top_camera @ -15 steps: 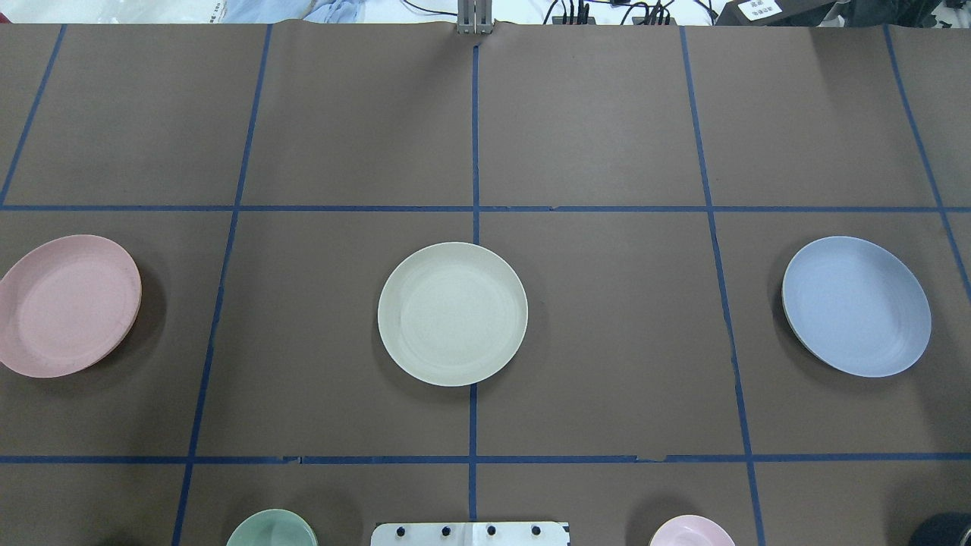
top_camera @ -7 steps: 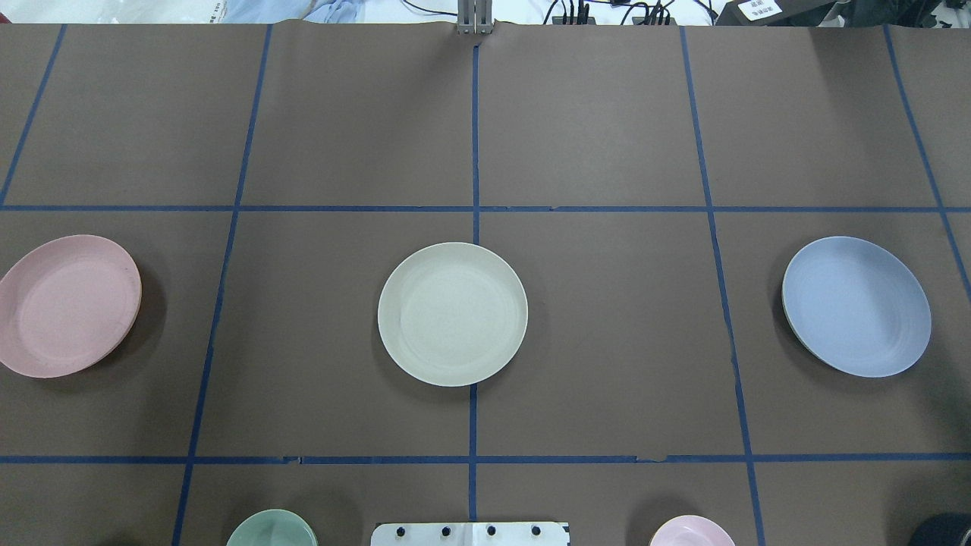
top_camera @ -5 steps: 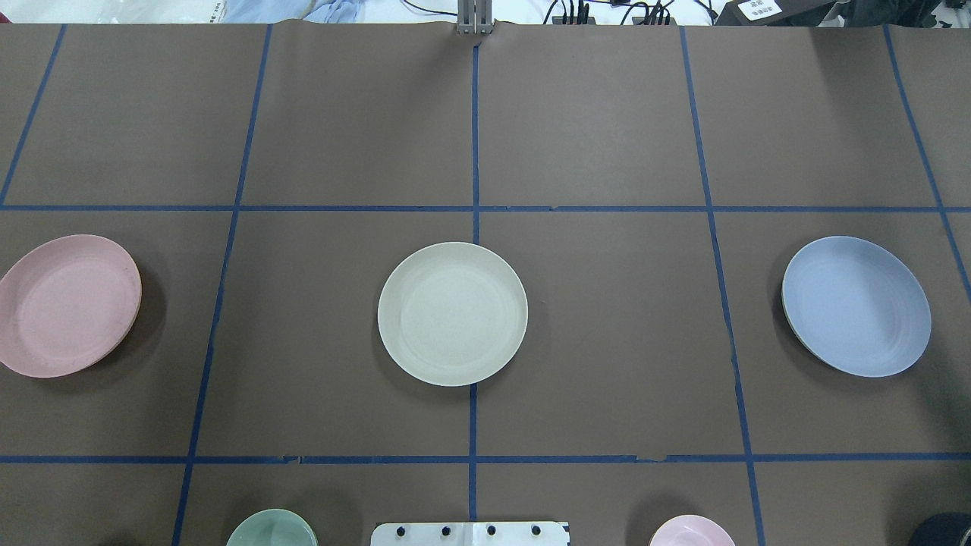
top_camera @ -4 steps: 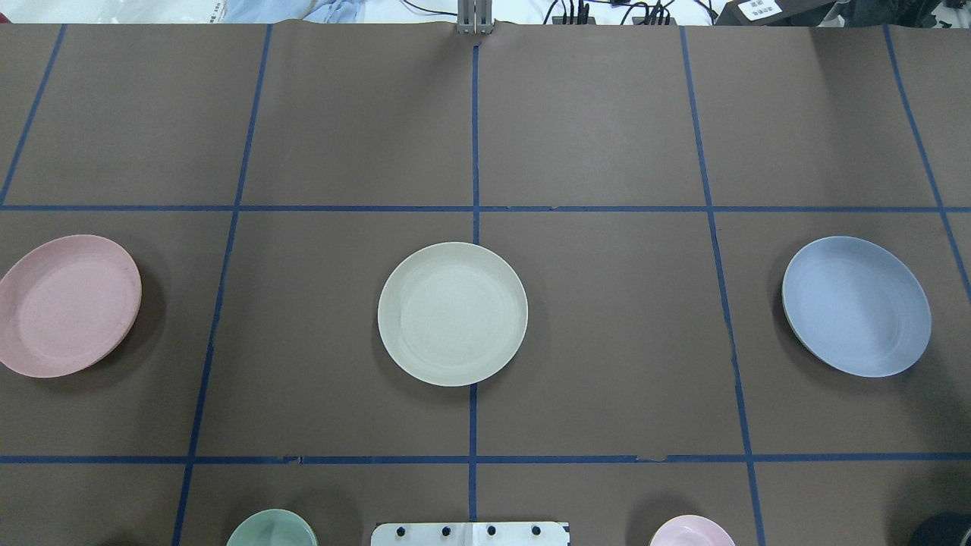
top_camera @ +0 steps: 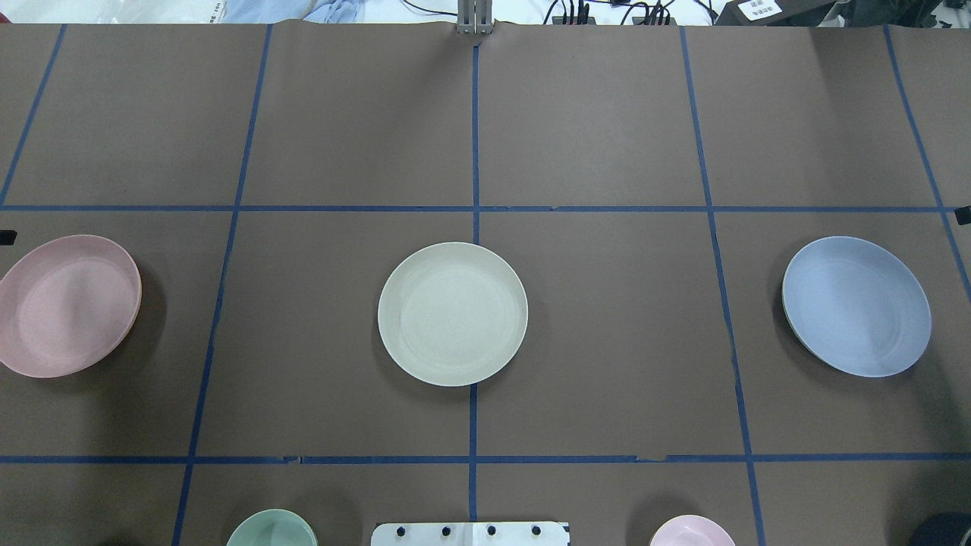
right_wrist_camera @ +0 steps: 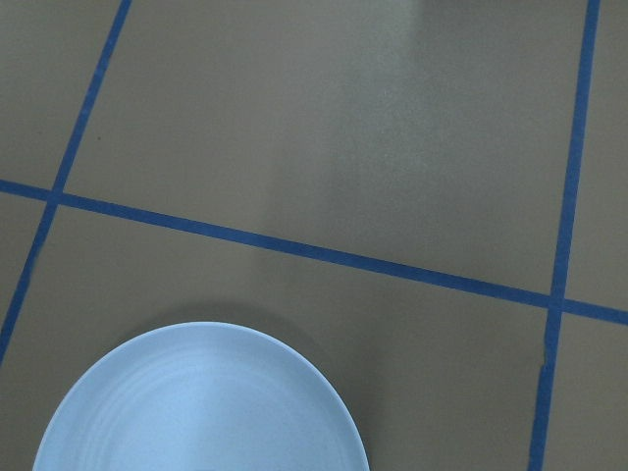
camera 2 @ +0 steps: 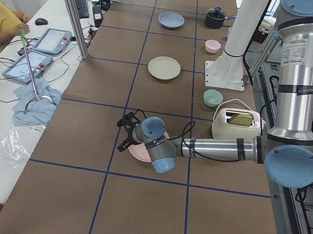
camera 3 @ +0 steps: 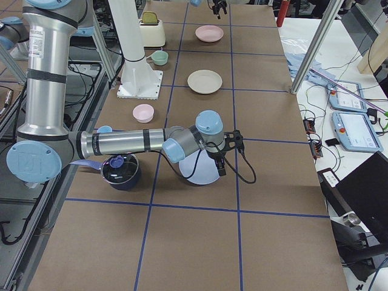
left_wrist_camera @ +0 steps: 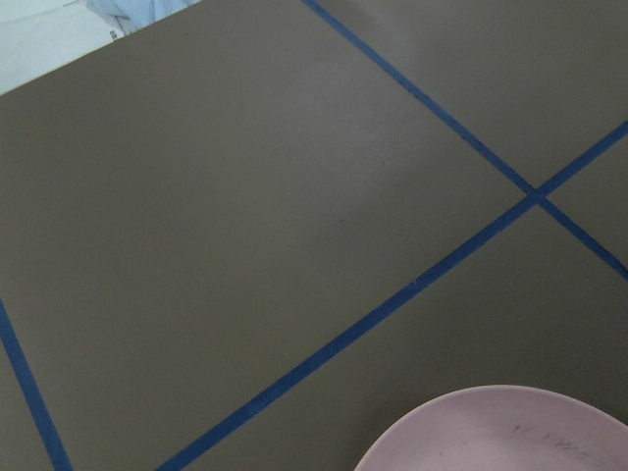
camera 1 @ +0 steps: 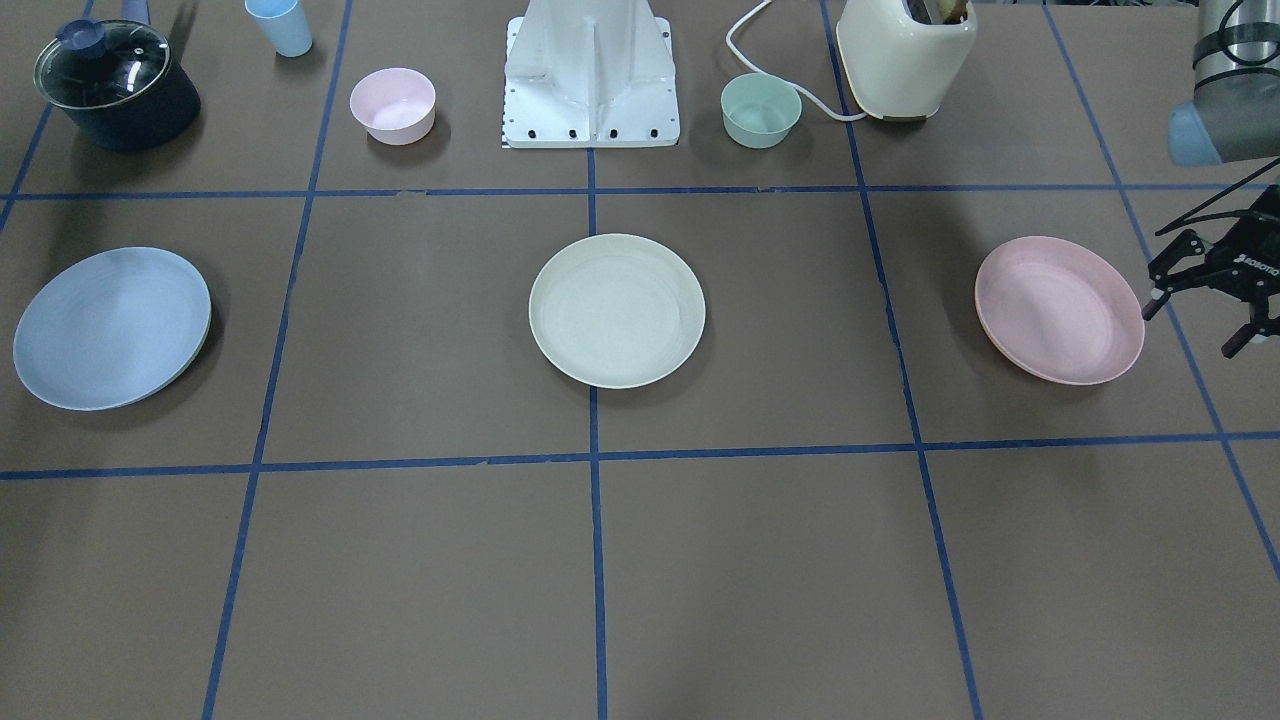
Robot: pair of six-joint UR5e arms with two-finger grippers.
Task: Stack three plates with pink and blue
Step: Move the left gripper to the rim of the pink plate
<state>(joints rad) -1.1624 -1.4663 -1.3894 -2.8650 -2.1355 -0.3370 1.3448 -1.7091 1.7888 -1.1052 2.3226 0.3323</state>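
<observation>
Three plates lie apart in a row on the brown table. The cream-white plate (top_camera: 452, 313) is in the middle, the pale pink plate (top_camera: 67, 305) on my left, the light blue plate (top_camera: 856, 305) on my right. My left gripper (camera 1: 1195, 328) is open and empty, hovering just outside the pink plate (camera 1: 1060, 310), apart from it. My right gripper (camera 3: 230, 153) hovers over the outer far side of the blue plate (camera 3: 200, 173); it is open. The left wrist view shows the pink plate's rim (left_wrist_camera: 500, 437), the right wrist view the blue plate (right_wrist_camera: 201, 402).
Near my base (camera 1: 592, 75) stand a small pink bowl (camera 1: 392, 105), a small green bowl (camera 1: 761, 110), a cream toaster (camera 1: 905, 55), a dark pot with a glass lid (camera 1: 115, 85) and a blue cup (camera 1: 280, 27). Blue tape lines grid the table.
A black fingertip has come into the overhead view at its left edge and another at its right edge. The three plates have not moved.
</observation>
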